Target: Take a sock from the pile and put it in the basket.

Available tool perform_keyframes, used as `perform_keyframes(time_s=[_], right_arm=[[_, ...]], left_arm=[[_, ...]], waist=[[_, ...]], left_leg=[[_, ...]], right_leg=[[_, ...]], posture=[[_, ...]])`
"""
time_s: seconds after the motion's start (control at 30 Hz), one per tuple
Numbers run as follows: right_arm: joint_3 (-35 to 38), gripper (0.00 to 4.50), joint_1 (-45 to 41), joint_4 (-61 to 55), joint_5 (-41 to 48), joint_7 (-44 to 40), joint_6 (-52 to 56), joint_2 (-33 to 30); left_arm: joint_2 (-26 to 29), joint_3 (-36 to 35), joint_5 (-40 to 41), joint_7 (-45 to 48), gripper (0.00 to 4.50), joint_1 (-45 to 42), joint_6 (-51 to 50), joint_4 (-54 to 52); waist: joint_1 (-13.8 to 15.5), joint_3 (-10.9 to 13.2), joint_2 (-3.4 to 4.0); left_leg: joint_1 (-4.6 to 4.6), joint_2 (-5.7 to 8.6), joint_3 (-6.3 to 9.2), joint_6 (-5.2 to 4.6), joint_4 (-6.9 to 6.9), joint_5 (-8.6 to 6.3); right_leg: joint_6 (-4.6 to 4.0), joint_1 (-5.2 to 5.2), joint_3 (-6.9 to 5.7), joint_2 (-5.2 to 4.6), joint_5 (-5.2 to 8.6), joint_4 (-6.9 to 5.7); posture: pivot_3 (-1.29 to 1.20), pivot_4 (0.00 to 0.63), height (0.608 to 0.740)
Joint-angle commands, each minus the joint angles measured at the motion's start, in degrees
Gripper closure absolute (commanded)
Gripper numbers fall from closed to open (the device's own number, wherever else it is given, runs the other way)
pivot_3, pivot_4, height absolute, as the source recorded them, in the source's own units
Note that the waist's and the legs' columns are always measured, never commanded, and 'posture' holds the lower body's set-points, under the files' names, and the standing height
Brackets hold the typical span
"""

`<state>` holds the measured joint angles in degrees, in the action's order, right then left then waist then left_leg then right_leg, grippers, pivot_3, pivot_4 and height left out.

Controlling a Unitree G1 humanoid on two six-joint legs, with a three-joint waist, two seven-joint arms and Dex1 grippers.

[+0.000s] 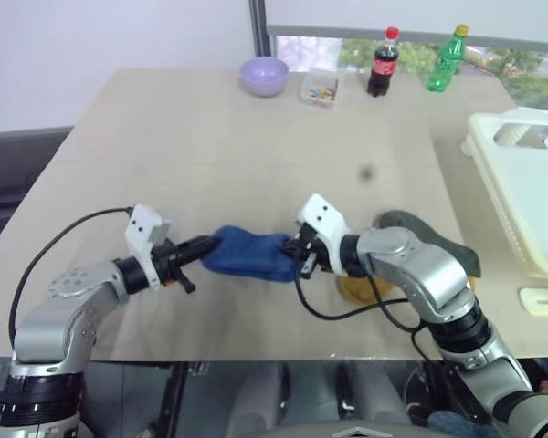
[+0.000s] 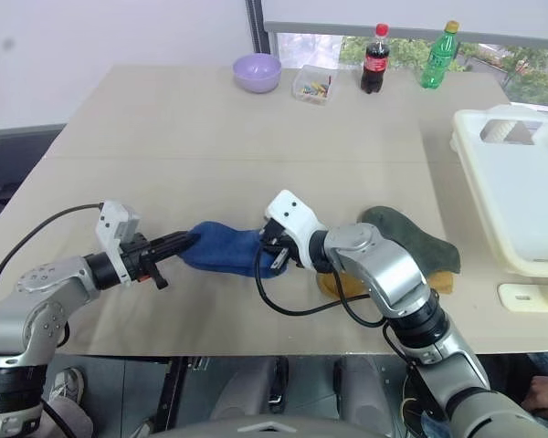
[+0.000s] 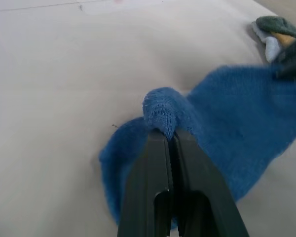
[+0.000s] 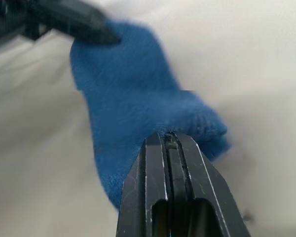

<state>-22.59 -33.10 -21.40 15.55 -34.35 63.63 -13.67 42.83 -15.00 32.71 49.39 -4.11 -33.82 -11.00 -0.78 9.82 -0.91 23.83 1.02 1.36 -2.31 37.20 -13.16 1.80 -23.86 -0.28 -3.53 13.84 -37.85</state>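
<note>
A bright blue sock [image 1: 247, 253] stretches between both grippers just above the table near its front edge. My left gripper [image 1: 205, 246] is shut on one end of it, the pinched fold [image 3: 160, 116] showing past the fingertips. My right gripper [image 1: 294, 248] is shut on the other end [image 4: 195, 123]. The rest of the pile lies behind my right arm: a dark green sock [image 1: 411, 224] and a mustard yellow one [image 1: 361, 290], partly hidden. The cream-white basket [image 1: 521, 196] stands at the table's right edge.
At the far side of the table stand a lilac bowl [image 1: 263, 75], a small clear box of coloured bits [image 1: 320, 88], a cola bottle [image 1: 383, 62] and a green bottle [image 1: 446, 58]. A small white piece [image 1: 541, 299] lies in front of the basket.
</note>
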Motion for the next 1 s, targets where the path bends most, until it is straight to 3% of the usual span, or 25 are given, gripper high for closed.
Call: perform_keyframes(time_s=[0.03,0.07,0.1,0.2,0.27,0.3,0.37,0.53,0.77,1.0], right_arm=[[0.01,4.47,0.07,-3.34,0.98,0.64,0.53,-0.64],[-0.44,4.47,0.63,-3.21,0.82,0.65,-0.06,-1.11],[-0.76,4.49,1.01,-3.09,0.73,0.71,-0.49,-1.45],[-1.78,3.75,2.19,-2.54,0.37,0.50,-2.02,-3.19],[-1.85,2.74,2.64,-2.76,-0.02,0.91,-2.94,-4.30],[-1.28,2.70,2.73,-3.15,0.04,0.90,-3.42,-5.06],[0.23,2.70,2.71,-3.77,0.24,0.56,-4.66,-6.49],[2.82,4.46,2.61,-5.75,2.23,-2.99,-8.66,-10.82],[-1.43,4.46,-0.70,0.78,0.52,-8.00,-19.52,-9.23],[-7.36,4.46,-4.21,18.59,-5.96,-12.30,-33.00,-5.07]], left_arm=[[0.51,1.21,-1.15,1.06,4.50,-2.40,1.73,1.06],[0.27,1.78,-1.68,1.19,4.50,-2.92,2.28,1.69],[0.13,2.15,-2.04,1.33,4.17,-3.23,2.70,2.12],[-0.58,2.97,-1.57,1.72,3.48,-3.10,2.29,1.55],[-0.59,2.99,-2.91,1.67,2.53,-1.73,4.12,1.19],[-0.25,2.45,-2.93,2.19,2.12,-0.75,4.65,1.04],[0.07,0.69,-1.23,2.94,2.12,0.39,4.04,0.67],[2.41,-4.60,4.80,6.77,2.02,3.35,-0.40,0.63],[3.93,-3.11,3.70,7.25,2.02,4.73,-1.61,1.21],[1.10,1.84,3.10,1.48,2.02,6.18,-6.54,-3.97]], waist=[[0.00,0.00,0.00],[-0.01,0.00,0.00],[-0.01,0.00,0.00],[-0.04,0.00,0.00],[-0.03,0.00,-0.01],[-0.11,0.00,0.00],[-0.17,0.00,0.00],[0.00,0.01,-0.01],[-0.07,0.02,0.00],[-0.01,0.02,-0.01]], left_leg=[[0.00,0.00,0.00,0.00,0.00,0.00],[0.00,0.01,0.00,0.00,0.00,0.00],[0.01,0.01,0.01,0.00,-0.01,0.00],[0.03,0.01,0.00,0.00,-0.05,0.00],[0.03,0.02,-0.01,-0.01,-0.05,0.00],[0.03,0.02,-0.01,-0.01,-0.05,0.00],[0.03,0.01,-0.01,-0.01,-0.05,0.00],[0.04,-0.01,0.02,-0.01,-0.05,0.00],[0.03,-0.02,0.01,-0.02,-0.06,0.00],[0.01,0.01,0.02,-0.02,-0.05,0.00]], right_leg=[[0.00,0.00,0.00,0.00,0.00,0.00],[0.00,0.00,-0.01,0.00,0.00,0.00],[0.00,0.00,-0.01,0.00,0.00,0.00],[0.00,-0.01,0.00,0.01,0.00,0.00],[0.00,0.00,0.00,-0.01,0.00,0.01],[0.00,0.00,0.00,-0.01,0.00,0.02],[0.00,-0.01,0.02,0.01,0.00,0.01],[0.00,0.00,-0.02,0.00,0.01,0.04],[0.00,0.04,-0.03,0.00,0.01,0.08],[0.01,0.09,-0.06,0.00,0.00,0.09]], posture=[[0.00,0.150,0.740],[0.00,0.150,0.740],[0.00,0.150,0.740],[0.00,0.150,0.740],[0.00,0.150,0.740],[0.00,0.150,0.740],[0.00,0.150,0.740],[0.00,0.150,0.740],[0.00,0.150,0.740],[0.00,0.150,0.740]])
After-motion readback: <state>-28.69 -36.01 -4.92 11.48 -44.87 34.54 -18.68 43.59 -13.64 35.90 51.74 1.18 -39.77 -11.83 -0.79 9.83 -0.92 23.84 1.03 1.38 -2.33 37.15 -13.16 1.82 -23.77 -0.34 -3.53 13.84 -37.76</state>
